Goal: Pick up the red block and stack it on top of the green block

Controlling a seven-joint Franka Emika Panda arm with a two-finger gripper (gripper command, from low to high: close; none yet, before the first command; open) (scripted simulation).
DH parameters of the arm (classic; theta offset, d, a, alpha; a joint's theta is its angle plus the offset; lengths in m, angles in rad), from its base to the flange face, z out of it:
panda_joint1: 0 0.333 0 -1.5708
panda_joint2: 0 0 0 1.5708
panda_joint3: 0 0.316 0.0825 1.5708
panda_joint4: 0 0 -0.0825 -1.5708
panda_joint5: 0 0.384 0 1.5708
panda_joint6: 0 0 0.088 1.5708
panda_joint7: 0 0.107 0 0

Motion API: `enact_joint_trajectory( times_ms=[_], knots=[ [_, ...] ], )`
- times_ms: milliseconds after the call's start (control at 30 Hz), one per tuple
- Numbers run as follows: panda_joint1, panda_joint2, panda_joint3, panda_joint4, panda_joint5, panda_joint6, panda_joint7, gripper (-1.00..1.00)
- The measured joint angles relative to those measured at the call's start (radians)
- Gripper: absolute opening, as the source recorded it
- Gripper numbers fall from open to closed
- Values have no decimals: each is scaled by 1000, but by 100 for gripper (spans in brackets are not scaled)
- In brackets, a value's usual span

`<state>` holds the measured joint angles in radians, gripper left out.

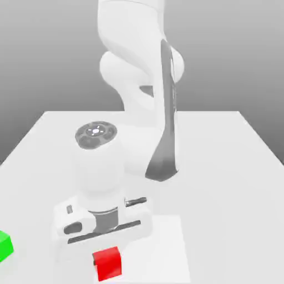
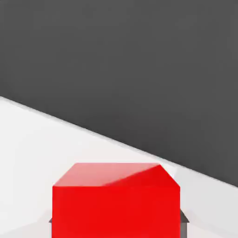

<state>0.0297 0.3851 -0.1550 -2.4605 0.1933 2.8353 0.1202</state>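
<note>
The red block (image 1: 107,264) is at the near edge of the white table (image 1: 222,166), directly under my hand. My gripper (image 1: 106,256) points down over it, with the white hand body just above. In the hand view the red block (image 2: 115,200) sits close up between the jaws, and a dark fingertip (image 2: 184,217) lies flush against each of its sides, so the gripper (image 2: 116,218) is shut on it. Whether the block rests on the table or hangs just above it I cannot tell. The green block (image 1: 4,246) is at the exterior view's left edge, partly cut off.
My arm's white links (image 1: 150,100) rise behind the hand in the middle of the table. In the hand view the table's edge (image 2: 116,139) runs diagonally, with dark floor beyond it.
</note>
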Motion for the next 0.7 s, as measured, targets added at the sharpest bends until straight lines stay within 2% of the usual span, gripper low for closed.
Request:
enact_joint_trajectory(
  times_ms=[167,233,467,567,600,700],
  knots=[
    [29,-131,-43,-22,-71,-106,52,-100],
    [1,-164,-78,-6,-80,-160,56,-100],
    [-200,-126,-230,124,-14,-270,-13,-100],
    [-300,-11,-215,183,74,-223,-78,-100],
    [-317,19,-202,189,96,-202,-93,100],
    [-317,19,-202,189,96,-202,-93,100]
  ],
)
